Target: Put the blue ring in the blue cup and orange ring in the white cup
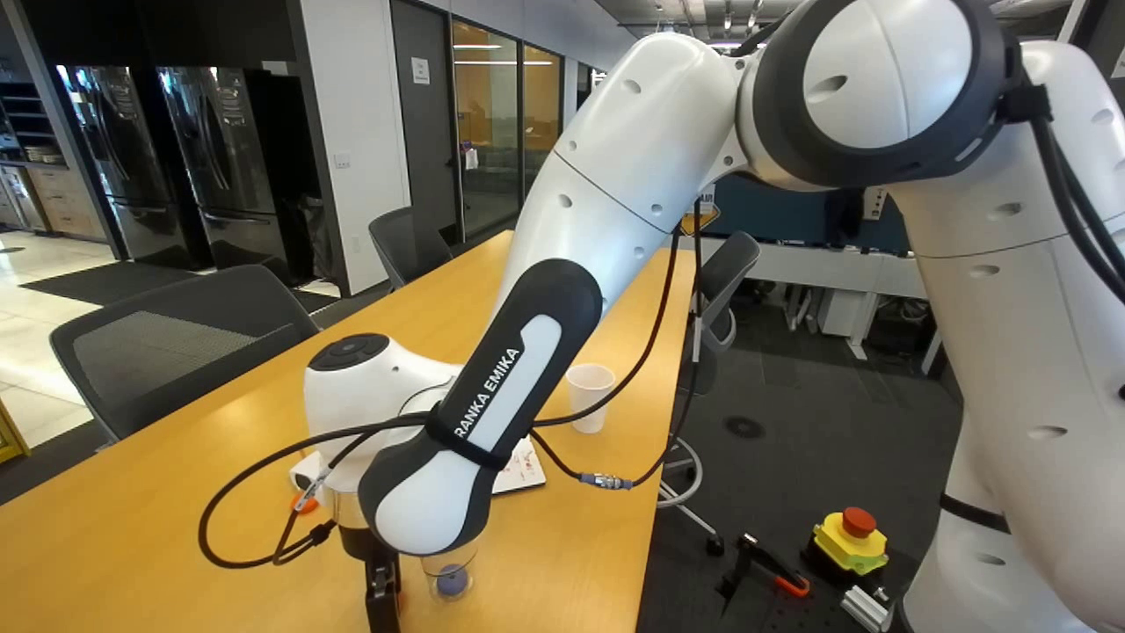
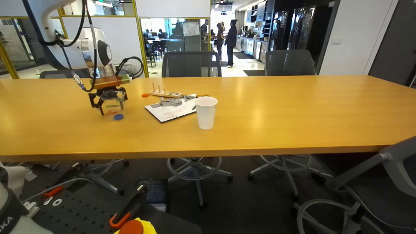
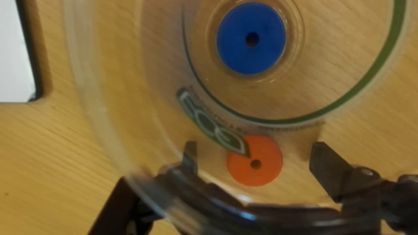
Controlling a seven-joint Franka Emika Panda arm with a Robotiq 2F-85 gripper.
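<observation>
Partly blurred through the clear plastic cup holding the blue ring, the tool gapes astride the orange ring, gripping nothing. The white cup stands apart on the wooden table; mesh chairs beyond.

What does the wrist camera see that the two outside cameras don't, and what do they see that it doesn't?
Only the wrist view shows the holes in the middle of the blue ring and an orange ring.

Only the exterior views show the white cup, the chairs and the red button.

All of them show the see-through cup with the blue ring inside, the jaws, and the white board, though the wrist view catches just its corner.
</observation>
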